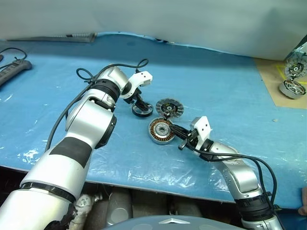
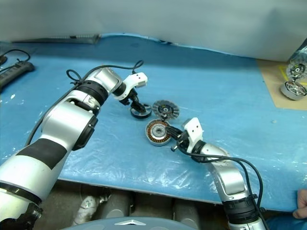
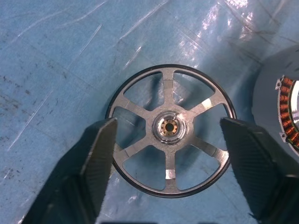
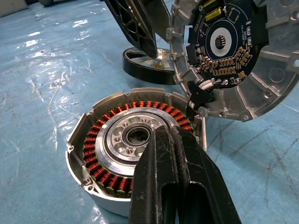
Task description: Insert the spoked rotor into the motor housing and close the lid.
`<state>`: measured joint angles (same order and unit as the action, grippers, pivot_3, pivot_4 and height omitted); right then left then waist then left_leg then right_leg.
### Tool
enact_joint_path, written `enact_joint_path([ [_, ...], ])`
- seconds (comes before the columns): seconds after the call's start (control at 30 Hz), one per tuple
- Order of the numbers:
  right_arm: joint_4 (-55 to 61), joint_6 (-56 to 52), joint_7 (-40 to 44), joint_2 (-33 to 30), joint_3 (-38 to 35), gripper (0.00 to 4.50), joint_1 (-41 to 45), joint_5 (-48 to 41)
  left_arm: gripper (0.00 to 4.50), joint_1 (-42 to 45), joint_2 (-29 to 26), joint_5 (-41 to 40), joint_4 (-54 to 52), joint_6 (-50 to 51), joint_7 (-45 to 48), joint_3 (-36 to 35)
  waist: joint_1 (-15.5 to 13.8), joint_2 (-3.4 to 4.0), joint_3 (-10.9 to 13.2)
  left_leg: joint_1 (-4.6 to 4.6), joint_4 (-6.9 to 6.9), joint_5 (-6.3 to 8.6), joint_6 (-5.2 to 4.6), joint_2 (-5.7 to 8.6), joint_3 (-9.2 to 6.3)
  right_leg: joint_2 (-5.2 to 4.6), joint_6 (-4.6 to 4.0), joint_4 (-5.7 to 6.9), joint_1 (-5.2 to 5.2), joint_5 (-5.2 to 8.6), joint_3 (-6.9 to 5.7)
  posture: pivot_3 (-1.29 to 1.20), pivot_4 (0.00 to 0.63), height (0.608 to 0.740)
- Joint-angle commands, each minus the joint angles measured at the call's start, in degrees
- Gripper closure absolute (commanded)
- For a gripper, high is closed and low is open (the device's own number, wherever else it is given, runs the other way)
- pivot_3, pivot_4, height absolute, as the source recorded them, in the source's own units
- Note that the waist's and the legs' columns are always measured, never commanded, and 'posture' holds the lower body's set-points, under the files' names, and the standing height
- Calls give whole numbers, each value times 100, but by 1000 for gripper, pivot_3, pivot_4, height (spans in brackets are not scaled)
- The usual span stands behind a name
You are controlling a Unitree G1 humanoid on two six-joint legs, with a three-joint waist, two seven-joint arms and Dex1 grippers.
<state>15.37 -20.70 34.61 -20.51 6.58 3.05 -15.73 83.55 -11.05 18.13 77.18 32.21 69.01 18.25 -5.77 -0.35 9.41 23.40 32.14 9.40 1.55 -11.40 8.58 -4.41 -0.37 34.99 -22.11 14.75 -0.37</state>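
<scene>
Here, one rotor (image 3: 170, 129) lies flat on the surface (image 1: 216, 81), left of the other parts. The left gripper (image 3: 168, 154) hangs over it with its two fingers (image 3: 96, 163) spread wide, one on each side of the rim, not seen to touch it. One housing (image 4: 126, 149) sits just near and right of the rotor, its copper windings facing up. One lid (image 1: 169, 107) stands tilted at the housing's far edge, its circuit-board face toward the right gripper (image 4: 174, 140). That gripper is closed, empty, its tips reaching over the housing's near rim. Two more motor parts (image 1: 293, 81) rest far right on a brown board (image 1: 278, 86).

The surface is covered by blue sheeting under wrinkled clear plastic. A power strip (image 1: 14, 69) with a black cable lies at the far left. A pale wall (image 1: 192, 19) stands behind.
</scene>
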Motion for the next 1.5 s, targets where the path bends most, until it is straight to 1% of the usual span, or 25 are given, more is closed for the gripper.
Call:
enact_joint_path([
  [0.03,151,21,-12,6,-20,4500,42,-31,1241,165,-14,56,-26,-48,-71,-7,0,0,0,3,0,0,0,0,-1,0,0,-2,0,0,-3,0,150,740],
  [1.1,107,-1,-202,62,26,4500,12,47,1241,-139,198,268,4,-38,41,112,-1,1,3,12,-2,0,-1,-12,-5,-3,1,-12,0,-1,-15,0,150,740],
  [1.2,106,-1,-219,61,24,4500,14,46,1808,-155,203,274,2,-45,51,120,-1,1,3,12,-2,0,-1,-12,-5,-3,1,-12,1,-1,-15,0,150,740],
  [1.23,104,3,-223,63,23,4500,16,45,2166,-158,203,277,2,-48,47,120,-2,1,3,12,-2,0,-1,-12,-5,-3,1,-12,1,-1,-15,0,150,740],
  [1.3,96,33,-224,84,14,4500,21,28,2693,-162,200,282,0,-54,42,120,-7,2,3,4,-2,0,-1,-12,-5,-5,0,-12,9,-1,-16,0,150,740],
  [1.5,97,10,-201,91,-9,4500,47,6,2700,-206,184,311,-4,-116,35,146,-13,2,4,-1,-2,0,-3,-9,-5,-9,-2,-12,14,1,-15,0,150,740],
])
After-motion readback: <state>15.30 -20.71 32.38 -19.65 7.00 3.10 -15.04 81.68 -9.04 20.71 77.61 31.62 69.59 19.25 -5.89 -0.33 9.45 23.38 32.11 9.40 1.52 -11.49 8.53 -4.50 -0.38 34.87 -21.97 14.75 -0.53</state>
